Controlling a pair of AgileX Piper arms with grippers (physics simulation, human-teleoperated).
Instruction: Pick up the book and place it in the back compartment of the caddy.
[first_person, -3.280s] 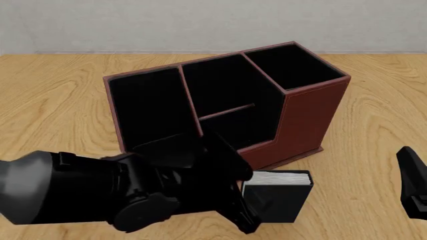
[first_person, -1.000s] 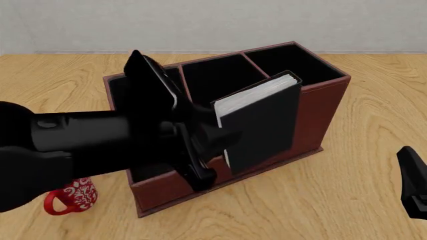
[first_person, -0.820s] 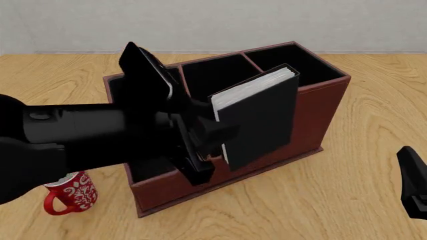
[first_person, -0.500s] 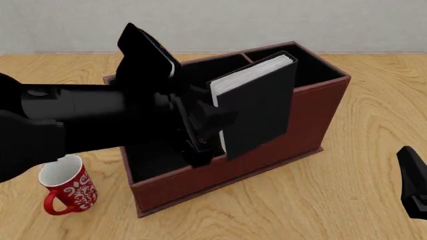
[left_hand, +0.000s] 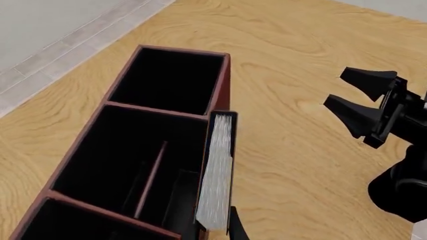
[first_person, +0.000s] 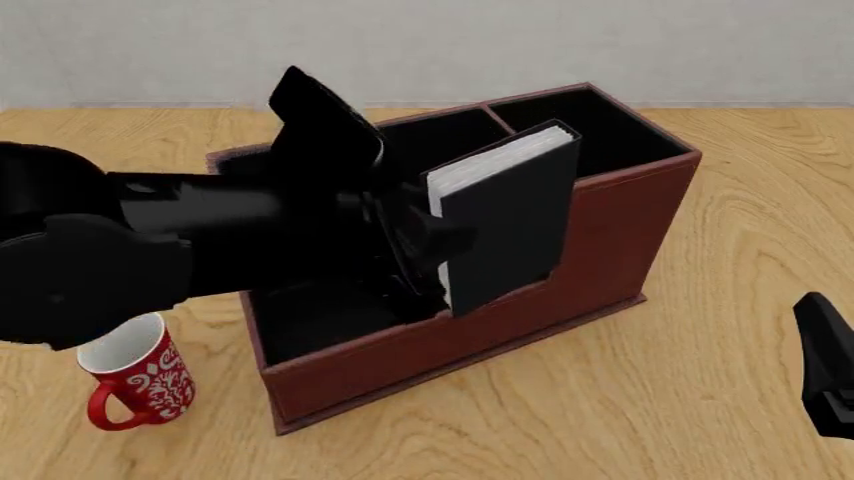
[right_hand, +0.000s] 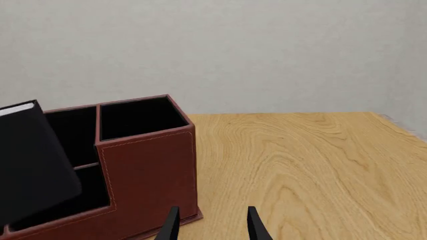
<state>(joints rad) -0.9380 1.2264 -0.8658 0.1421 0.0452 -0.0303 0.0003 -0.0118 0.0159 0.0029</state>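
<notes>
Left gripper (first_person: 424, 262) is clamped on the book (first_person: 505, 228), fingers mostly hidden behind the book's black cover and the arm's own bulk in the front view; in the left wrist view only a sliver of one finger (left_hand: 235, 227) shows beside the page edges, so the contact pads can't be made out. Book hangs tilted, white page block up and toward the arm, lower corner overlapping the stepped front wall of the caddy (first_person: 614, 250); front view can't settle whether that corner is inside a compartment or just above the rim. Left wrist view puts the book along the caddy's long wall, over the edge of the middle section, not clearly down in any cell. The arm covers the near-left part of the caddy, so its compartments there are unreadable. Right gripper (right_hand: 211, 226) is parked well to the right of the left tool, jaws parted with nothing between them; only the fingertips show in its own view and the front view cuts it at the frame edge. Red-and-white mug (first_person: 134, 370) stands just beside the caddy's near-left corner, below the left arm, partly overlapped by it. Everything sits on a light wood-grain table (first_person: 721, 400); behind it a plain pale grey wall (right_hand: 267, 50).
</notes>
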